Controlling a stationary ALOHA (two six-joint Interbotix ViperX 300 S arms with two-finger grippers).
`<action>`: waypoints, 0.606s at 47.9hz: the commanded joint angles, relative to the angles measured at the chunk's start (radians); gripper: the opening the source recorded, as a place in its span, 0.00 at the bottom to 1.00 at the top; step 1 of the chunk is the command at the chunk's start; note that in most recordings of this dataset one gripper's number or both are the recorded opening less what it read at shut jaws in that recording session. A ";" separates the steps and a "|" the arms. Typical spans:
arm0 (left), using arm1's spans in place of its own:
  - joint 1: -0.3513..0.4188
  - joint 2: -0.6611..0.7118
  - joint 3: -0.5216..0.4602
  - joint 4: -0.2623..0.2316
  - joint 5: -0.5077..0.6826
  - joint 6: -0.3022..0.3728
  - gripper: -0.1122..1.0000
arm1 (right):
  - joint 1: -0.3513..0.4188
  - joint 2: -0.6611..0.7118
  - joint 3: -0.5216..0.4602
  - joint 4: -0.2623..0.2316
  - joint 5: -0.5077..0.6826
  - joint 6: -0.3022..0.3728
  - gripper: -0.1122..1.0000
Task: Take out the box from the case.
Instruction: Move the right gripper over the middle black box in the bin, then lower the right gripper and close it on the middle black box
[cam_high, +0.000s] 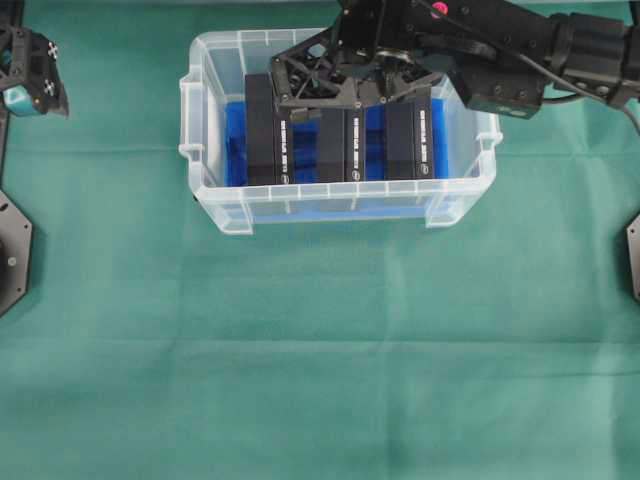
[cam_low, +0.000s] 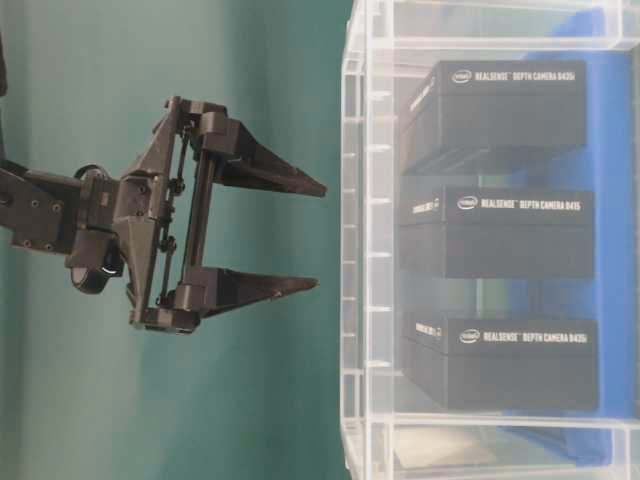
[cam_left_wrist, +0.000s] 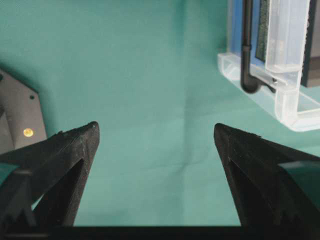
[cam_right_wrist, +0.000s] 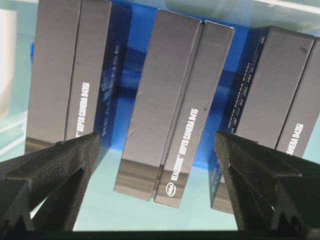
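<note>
R gripper (cam_right_wrist: 157, 145) hangs w/ jaws spread wide, holding nothing, straddling the middle box (cam_right_wrist: 172, 107) just below it, blue-floor gaps on both sides. 3 black boxes stand side by side in the clear case (cam_high: 215, 210), between its ribbed rims. L gripper (cam_low: 310, 235) spread too, grasping nothing, over bare green cloth (cam_high: 320, 380) outside the case wall.

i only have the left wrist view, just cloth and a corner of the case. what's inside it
Observer: Three black boxes stand side by side in the case.
Operator: where's the other arm
Observer: The right gripper hangs over the case, jaws open.
Operator: lined up with which box
Observer: In its wrist view the middle box lies between the jaws, untouched.
</note>
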 joint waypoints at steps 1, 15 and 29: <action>0.003 -0.003 -0.017 0.003 -0.003 0.000 0.96 | 0.002 -0.015 -0.014 -0.008 0.000 0.005 0.95; 0.003 -0.003 -0.017 0.003 -0.003 0.005 0.96 | 0.000 -0.011 0.035 -0.011 -0.015 0.034 0.95; 0.003 -0.005 -0.015 0.003 -0.003 0.006 0.96 | -0.002 -0.011 0.089 -0.011 -0.091 0.066 0.95</action>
